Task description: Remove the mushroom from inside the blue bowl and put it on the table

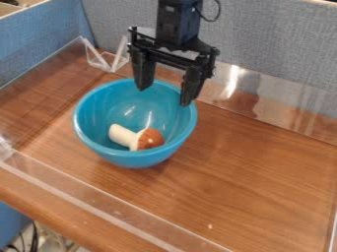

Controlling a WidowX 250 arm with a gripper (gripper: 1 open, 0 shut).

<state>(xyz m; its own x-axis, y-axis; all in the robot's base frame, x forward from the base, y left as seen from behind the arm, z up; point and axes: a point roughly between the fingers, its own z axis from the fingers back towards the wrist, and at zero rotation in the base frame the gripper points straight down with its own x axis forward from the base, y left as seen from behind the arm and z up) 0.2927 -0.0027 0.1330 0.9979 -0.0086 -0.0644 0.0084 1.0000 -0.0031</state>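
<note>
Mushroom [137,137] lying in blue bowl [134,123], below gripper [168,85]; jaws apart, empty.

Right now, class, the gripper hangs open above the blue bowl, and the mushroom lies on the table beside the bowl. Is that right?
Not quite. The mushroom is not on the table; it lies on its side inside the blue bowl, as the camera view shows. The rest stands: the gripper hangs open above the bowl.
</note>
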